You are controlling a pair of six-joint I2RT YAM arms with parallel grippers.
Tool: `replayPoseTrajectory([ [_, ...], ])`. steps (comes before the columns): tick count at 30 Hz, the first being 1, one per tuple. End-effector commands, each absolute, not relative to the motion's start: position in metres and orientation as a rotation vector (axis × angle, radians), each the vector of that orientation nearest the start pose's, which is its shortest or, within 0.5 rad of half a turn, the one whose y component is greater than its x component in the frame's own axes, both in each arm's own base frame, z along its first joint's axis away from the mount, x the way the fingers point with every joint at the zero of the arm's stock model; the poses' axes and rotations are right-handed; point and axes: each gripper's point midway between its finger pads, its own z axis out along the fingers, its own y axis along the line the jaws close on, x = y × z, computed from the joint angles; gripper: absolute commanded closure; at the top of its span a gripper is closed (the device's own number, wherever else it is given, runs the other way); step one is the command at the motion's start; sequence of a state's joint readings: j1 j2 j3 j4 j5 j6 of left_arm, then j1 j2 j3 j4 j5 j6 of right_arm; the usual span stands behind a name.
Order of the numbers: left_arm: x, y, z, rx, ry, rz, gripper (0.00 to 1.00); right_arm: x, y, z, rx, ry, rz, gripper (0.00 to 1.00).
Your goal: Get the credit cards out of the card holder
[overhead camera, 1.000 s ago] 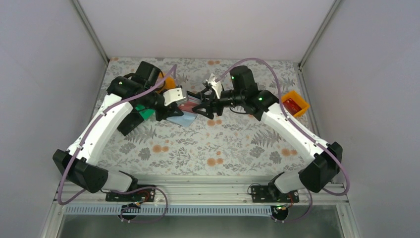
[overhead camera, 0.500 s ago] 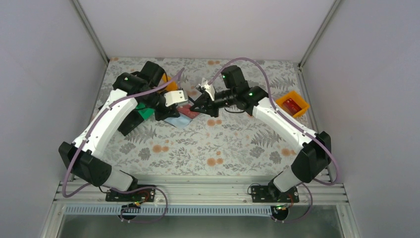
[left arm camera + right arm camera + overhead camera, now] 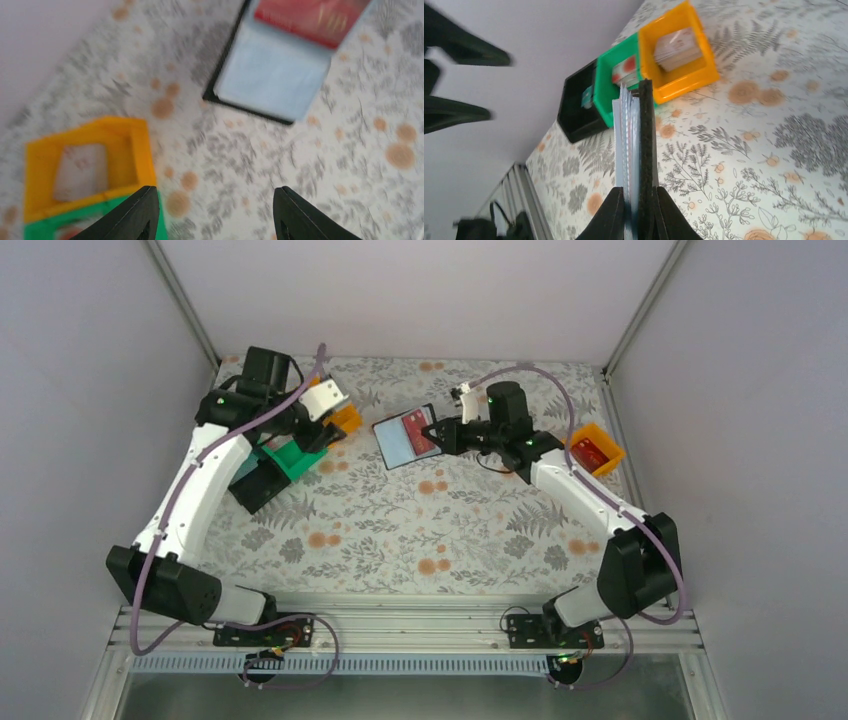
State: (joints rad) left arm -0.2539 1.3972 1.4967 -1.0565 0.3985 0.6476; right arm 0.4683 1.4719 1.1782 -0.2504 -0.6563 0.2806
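Right pincer [image 3: 634, 200] was clamped on the card holder's [image 3: 405, 437] edge, red card [image 3: 415, 426] facing up. Left pincer [image 3: 215, 210], open and empty, hung well apart to its left, by the orange tray [image 3: 140, 150].

We see a worktop [image 3: 450, 530] under a matt, flower-printed sheet, cloth by the look of it. The card holder [image 3: 405, 437] has a matt black cover and glossy bluish inner pockets. Its red card [image 3: 418, 426] looks like smooth plastic. The orange tray [image 3: 141, 155], green tray [image 3: 290, 458] and black tray [image 3: 258, 488] are matt plastic, and so is the black right claw [image 3: 636, 215].
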Motion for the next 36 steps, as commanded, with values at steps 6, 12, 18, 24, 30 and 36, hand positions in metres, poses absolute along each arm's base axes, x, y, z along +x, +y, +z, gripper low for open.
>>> replayPoseTrajectory([
  [6, 0.281, -0.227, 0.364, 1.109, 1.706, -1.061, 0.5, 0.351, 0.276, 0.313, -0.125, 1.889, 1.211, 0.96],
  [12, 0.298, -0.235, 0.36, 0.98, 1.746, -1.179, 0.48, 0.332, 0.288, 0.341, -0.188, 1.786, 1.254, 0.96],
  [18, 0.3, -0.243, 0.35, 0.971, 1.762, -1.308, 0.49, 0.321, 0.3, 0.353, -0.285, 1.739, 1.32, 0.96],
  [24, 0.297, -0.256, 0.344, 1.038, 1.748, -1.352, 0.6, 0.321, 0.306, 0.353, -0.301, 1.737, 1.318, 0.96],
  [30, 0.304, -0.259, 0.332, 1.017, 1.789, -1.352, 0.55, 0.315, 0.312, 0.356, -0.348, 1.724, 1.332, 0.96],
  [36, 0.302, -0.257, 0.332, 1.016, 1.788, -1.364, 0.55, 0.299, 0.315, 0.374, -0.447, 1.649, 1.376, 0.96],
])
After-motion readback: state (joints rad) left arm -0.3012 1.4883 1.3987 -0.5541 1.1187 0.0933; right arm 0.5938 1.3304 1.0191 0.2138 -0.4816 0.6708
